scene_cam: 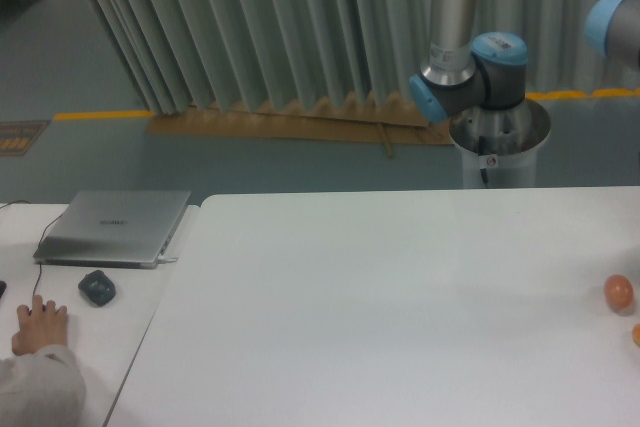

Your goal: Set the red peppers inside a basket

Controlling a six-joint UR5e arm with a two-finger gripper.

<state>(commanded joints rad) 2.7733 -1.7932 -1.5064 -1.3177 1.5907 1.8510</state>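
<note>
Gripper: out of frame past the right edge; jaw state cannot be told. Red pepper: not visible anywhere in view, nor is any basket. Arm (pixel 470 57): only the base column, shoulder and a joint at top right show. Table (pixel 400 297): white, carrying two orange egg-like balls (pixel 619 292) near the right edge. Laptop (pixel 112 227), mouse (pixel 97 288) and a person's hand (pixel 42 325) sit at left. Risk: an off-camera release cannot be verified; a missed basket would go unseen.
</note>
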